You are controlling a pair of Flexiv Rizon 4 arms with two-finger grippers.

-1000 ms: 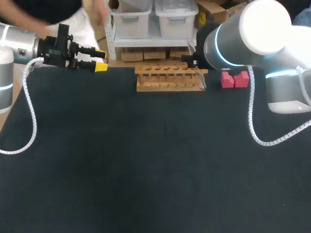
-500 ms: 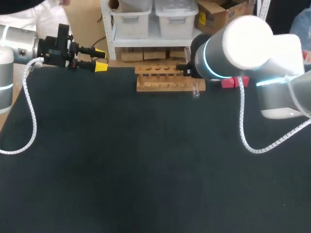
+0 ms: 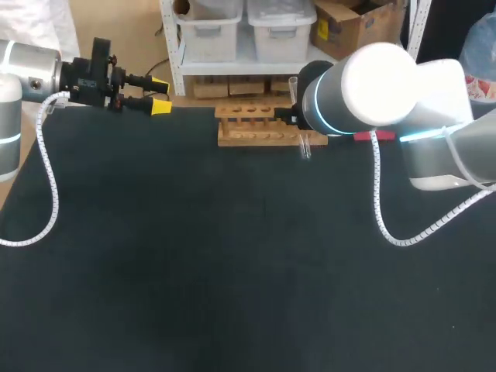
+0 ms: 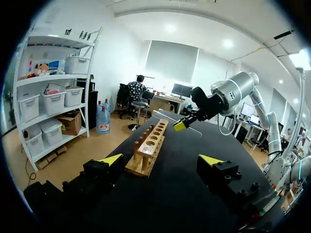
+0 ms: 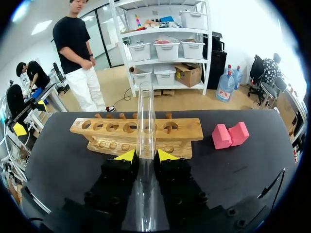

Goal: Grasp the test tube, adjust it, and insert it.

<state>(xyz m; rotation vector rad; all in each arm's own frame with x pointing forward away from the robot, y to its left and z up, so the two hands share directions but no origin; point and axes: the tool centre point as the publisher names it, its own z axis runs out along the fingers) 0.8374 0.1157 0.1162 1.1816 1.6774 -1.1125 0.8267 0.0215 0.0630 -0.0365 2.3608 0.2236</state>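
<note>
The clear glass test tube (image 5: 146,116) stands between the yellow tips of my right gripper (image 5: 146,155), which is shut on it. It points at the wooden rack (image 5: 180,130) just ahead. In the head view the tube (image 3: 304,146) crosses the right end of the rack (image 3: 256,138), and my right arm's bulk hides most of the gripper. The left wrist view shows the tube (image 4: 193,130) tilted in the right gripper (image 4: 181,125) over the far end of the rack (image 4: 148,145). My left gripper (image 3: 160,94) hangs open and empty at the table's far left edge.
Two pink blocks (image 5: 229,135) lie on the black mat to the right of the rack. In the head view my right arm covers all but a sliver of the pink blocks (image 3: 363,137). The black mat (image 3: 217,256) spreads out in front of the rack.
My right arm has swung left along the rack with the tube, which has come down a little. The left arm has stayed put.
</note>
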